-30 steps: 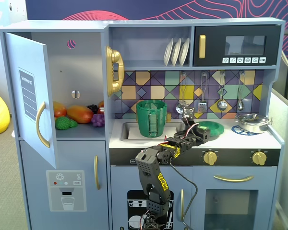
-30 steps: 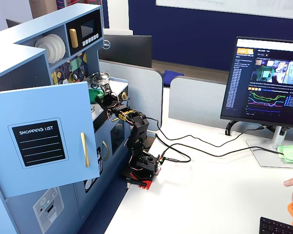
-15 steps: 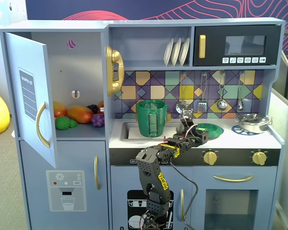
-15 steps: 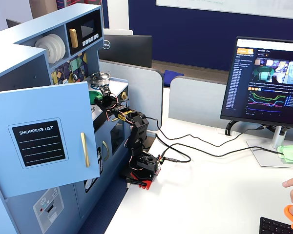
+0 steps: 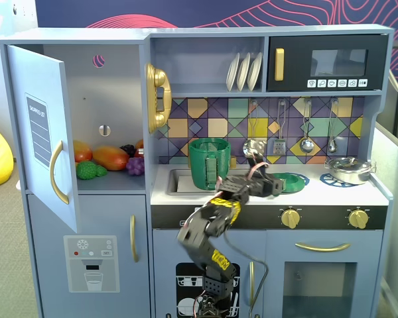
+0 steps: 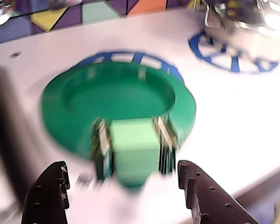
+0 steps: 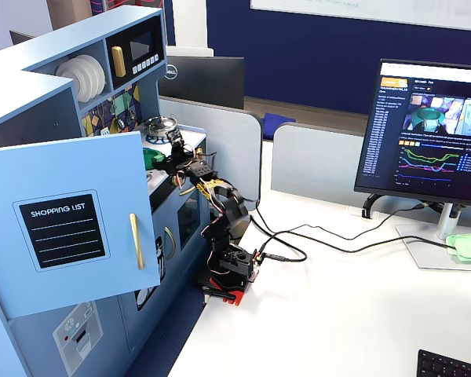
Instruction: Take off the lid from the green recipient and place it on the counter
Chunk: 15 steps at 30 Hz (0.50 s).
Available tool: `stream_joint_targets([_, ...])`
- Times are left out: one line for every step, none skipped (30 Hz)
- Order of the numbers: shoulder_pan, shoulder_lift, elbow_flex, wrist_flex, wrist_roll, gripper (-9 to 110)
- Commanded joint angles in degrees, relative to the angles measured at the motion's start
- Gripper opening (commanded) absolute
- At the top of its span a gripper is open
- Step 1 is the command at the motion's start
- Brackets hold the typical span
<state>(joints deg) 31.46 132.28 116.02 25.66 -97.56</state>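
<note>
Now, going left to right in a fixed view, the green recipient (image 5: 209, 163) stands upright at the sink end of the counter (image 5: 331, 193), a tall, slightly tapered green tub with its mouth uncovered and a ribbed vertical strip down its front. Just to its right my gripper (image 5: 276, 186) reaches over the white worktop, and the lid (image 5: 290, 181) lies flat on the counter right beside it, resting on a blue burner print and well apart from the recipient. Further right sits a silver pot (image 5: 349, 169) on the second burner print.

Through the wrist view the lid (image 6: 116, 100) fills the middle: a round green disc, seen as a broad flat rim around a shallow sunken centre, with a paler green blocky piece at its near edge flanked by two ribbed strips. The picture is blurred, so finer detail is lost. My two dark fingertips (image 6: 49, 186) show at the bottom, spread wide to either side of that pale block and touching nothing; the gripper (image 6: 123, 186) is empty, its jaws apart. The blue burner mark peeks out behind the lid, and the silver pot (image 6: 252, 23) is at upper right.

In another fixed view my arm (image 7: 220, 212) stretches from its base on the desk to the counter.
</note>
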Motion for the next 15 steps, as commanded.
stream_joint_targets([-2.9,11.95,-5.54,19.86,0.44,22])
stream_joint_targets([-4.13,13.62,-4.57,23.82,0.44,22])
stream_joint_targets([-5.36,15.47,-2.72,27.77,0.53,21])
stream_joint_targets([-6.68,17.31,-0.26,31.46,0.0,20])
stream_joint_targets([-8.09,19.25,2.81,34.45,-0.35,20])
stream_joint_targets([-9.49,21.09,6.42,36.47,0.09,19])
stream_joint_targets([-11.07,23.03,10.2,38.06,-0.26,19])
stream_joint_targets([-12.74,25.22,14.33,38.5,-0.35,18])
stream_joint_targets([-14.41,27.42,18.72,38.32,-0.09,17])
stream_joint_targets([-15.91,29.62,22.94,38.06,-0.53,16])
stream_joint_targets([-17.84,31.55,26.46,38.06,-0.7,14])
stream_joint_targets([-20.13,33.22,29.79,38.06,-0.35,12])
stream_joint_targets([-21.97,34.89,32.96,38.06,0.26,11])
stream_joint_targets([-23.73,36.83,36.04,38.41,0.44,10])
stream_joint_targets([-25.31,38.94,38.76,39.29,0.97,9])
